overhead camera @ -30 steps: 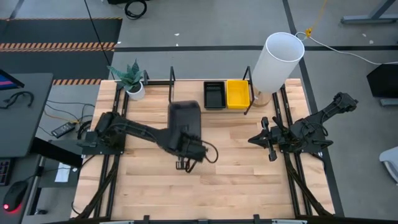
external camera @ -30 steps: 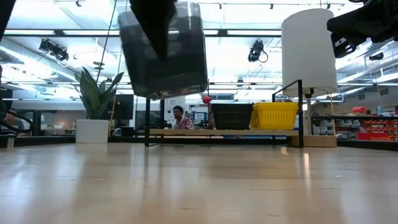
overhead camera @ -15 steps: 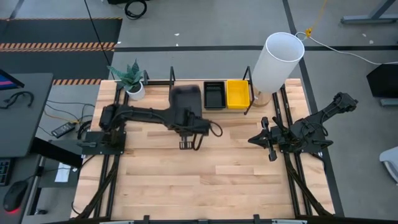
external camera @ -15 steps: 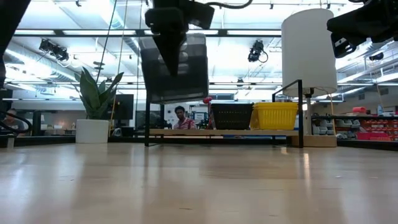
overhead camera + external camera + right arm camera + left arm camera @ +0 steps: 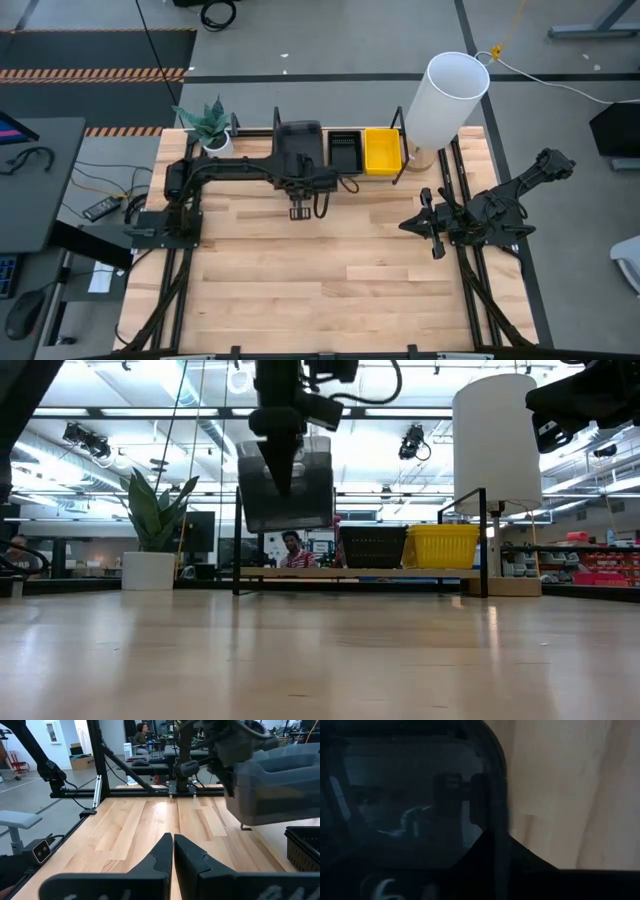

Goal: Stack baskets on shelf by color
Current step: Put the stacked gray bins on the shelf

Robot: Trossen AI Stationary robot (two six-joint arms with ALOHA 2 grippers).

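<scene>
My left gripper point(image 5: 298, 162) is shut on a smoky-grey basket point(image 5: 298, 138), held in the air over the left part of the light-wood shelf point(image 5: 255, 160). The same basket shows in the low view point(image 5: 300, 500) and in the right wrist view point(image 5: 280, 780). A black perforated basket point(image 5: 344, 153) and a yellow basket point(image 5: 381, 150) stand side by side on the shelf's right part. My right gripper point(image 5: 428, 222) is shut and empty at the table's right side. My left gripper holds the grey basket by its near wall and rim point(image 5: 283, 480). The fingers come from above and point down. One finger point(image 5: 281, 460) lies on the wall's outer face, and the smoky wall hides the other. The basket hangs lifted clear above the shelf, roughly level.
A tall white cylinder point(image 5: 450, 95) stands at the shelf's right end. A potted plant point(image 5: 212, 128) stands at its left end. Black metal uprights point(image 5: 484, 540) frame the shelf. Bare tabletop point(image 5: 330, 270) lies between the arms and toward the near edge.
My left gripper has carried the grey basket toward the table's far edge, from above mid-table to above the shelf's left part. The basket stays lifted and in the same hold. My right arm has kept still.
</scene>
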